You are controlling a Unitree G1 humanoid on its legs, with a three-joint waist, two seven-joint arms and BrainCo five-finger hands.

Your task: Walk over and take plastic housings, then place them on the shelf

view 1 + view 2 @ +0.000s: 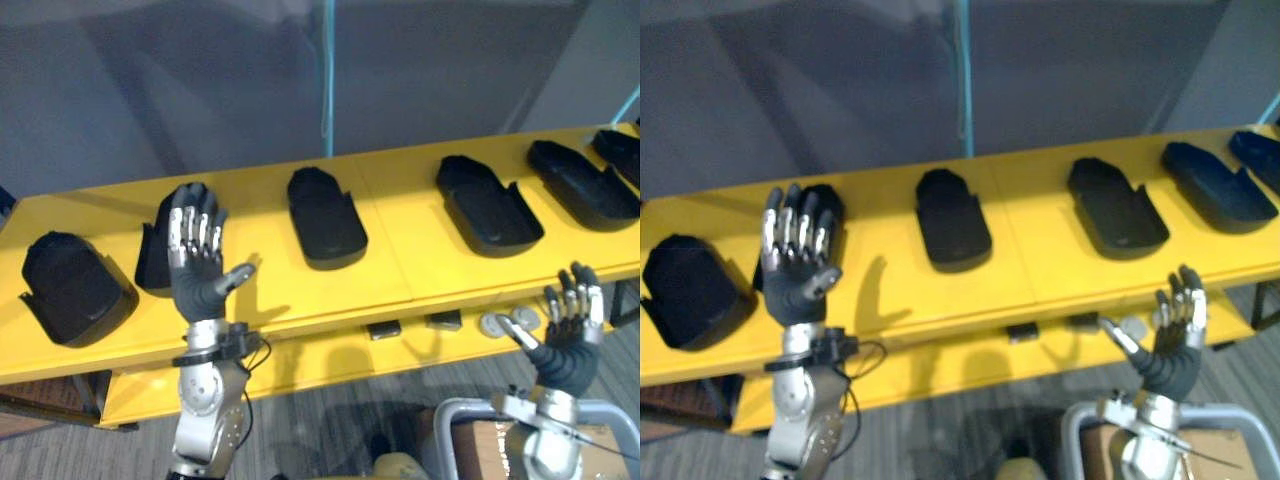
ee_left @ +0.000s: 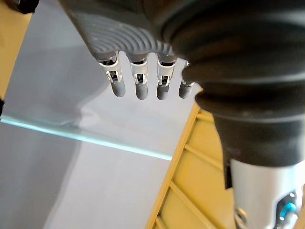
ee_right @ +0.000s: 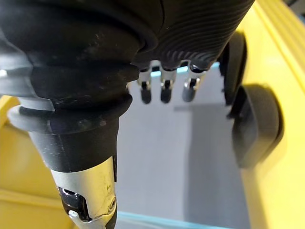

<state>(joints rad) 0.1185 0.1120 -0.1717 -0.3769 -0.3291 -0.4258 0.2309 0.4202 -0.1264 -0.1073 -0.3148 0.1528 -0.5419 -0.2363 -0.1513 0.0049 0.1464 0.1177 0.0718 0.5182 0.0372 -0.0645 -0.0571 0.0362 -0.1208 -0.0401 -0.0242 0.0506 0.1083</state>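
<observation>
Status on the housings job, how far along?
Done: six black housings lie in a row on the yellow shelf. In hand: nothing; left hand and right hand are raised, open, empty. Left: can't tell if more remain to fetch.

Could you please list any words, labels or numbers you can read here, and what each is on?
No text can be read.
The black plastic housings on the yellow shelf show no legible marking.
The small dark blocks and round grey discs on its lower ledge are too small to tell.
</observation>
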